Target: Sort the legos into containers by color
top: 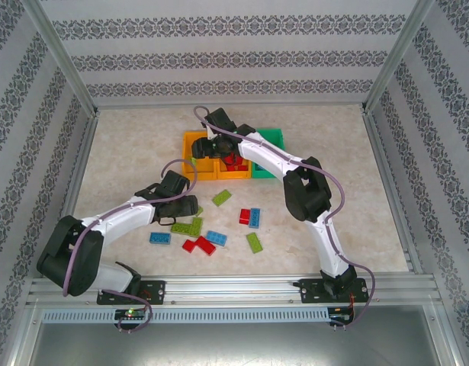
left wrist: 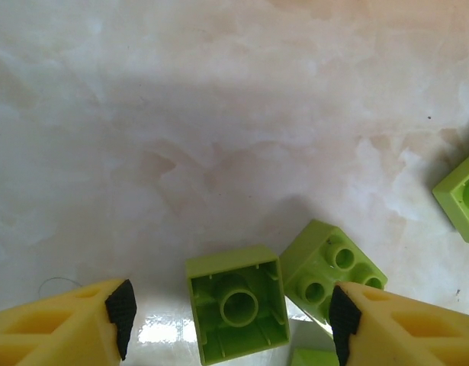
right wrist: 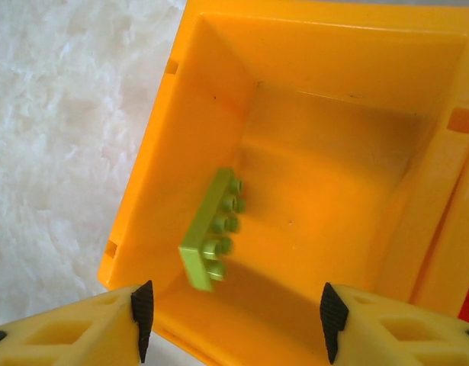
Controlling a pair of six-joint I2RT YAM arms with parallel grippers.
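Note:
My left gripper (left wrist: 232, 316) is open low over the table, its fingers either side of an upside-down lime green lego (left wrist: 236, 305). A second green lego (left wrist: 332, 267) lies studs-up against the right finger, and a third (left wrist: 461, 197) is at the right edge. From above, the left gripper (top: 190, 207) is by the green legos (top: 187, 226). My right gripper (right wrist: 237, 316) is open and empty above the left orange bin (right wrist: 142, 175). A long green lego (right wrist: 213, 229) sits tilted on its side inside that bin. The top view has the right gripper (top: 213, 131) over this bin (top: 194, 145).
The middle orange bin (top: 223, 172) holds red legos (top: 234, 160); the green bin (top: 272, 139) is on the right. Loose on the table are green (top: 222, 197), red (top: 198, 245) and blue (top: 160, 238) legos.

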